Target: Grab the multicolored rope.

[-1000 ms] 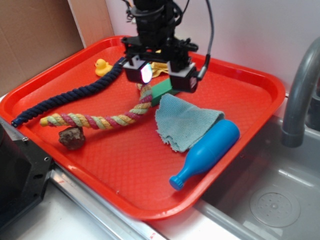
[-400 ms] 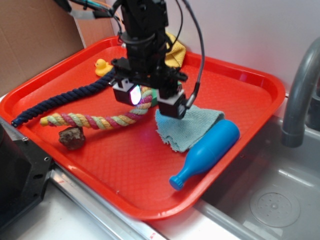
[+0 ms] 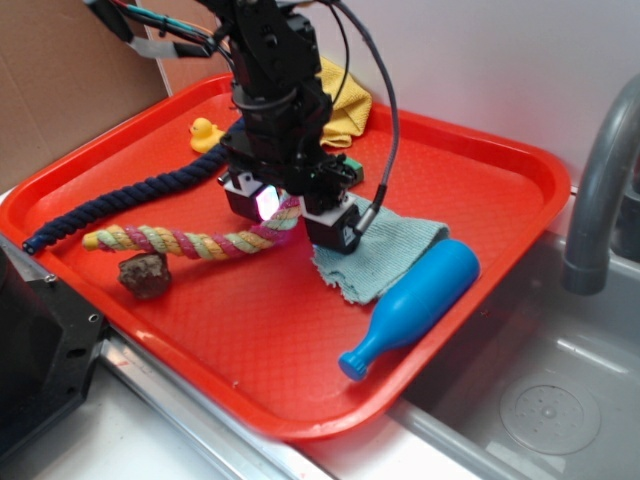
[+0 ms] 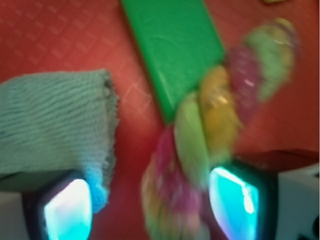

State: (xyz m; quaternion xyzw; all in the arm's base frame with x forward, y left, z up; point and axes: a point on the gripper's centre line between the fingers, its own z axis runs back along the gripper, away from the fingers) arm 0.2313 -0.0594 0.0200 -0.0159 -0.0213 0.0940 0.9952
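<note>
Exterior view: the hand [image 3: 292,218] has been lowered over the last second from above the green block to the tray [image 3: 500,160] surface, and shifted toward the rope's curved end; the rope [image 3: 180,242] has not been moved, and lies across the tray from the hand out toward the near-left edge, with the navy rope [image 3: 130,200] just behind it. In the wrist view the fingers are seen spread wide, one glowing pad [image 4: 235,200] just beside the rope [image 4: 200,135] and the other pad [image 4: 67,210] well apart from it, at the corner of the cloth [image 4: 55,120]; the rope lies between them but nothing is gripped yet. The approach is judged nearly finished, with closing left to do; the cloth corner by one pad could be caught along with the rope. The wrist view is blurred, so contact with the rope cannot be settled; in the exterior view the green block [image 4: 172,45] is largely covered by the hand, and the fingertips' touch on the tray cannot be made out.
</note>
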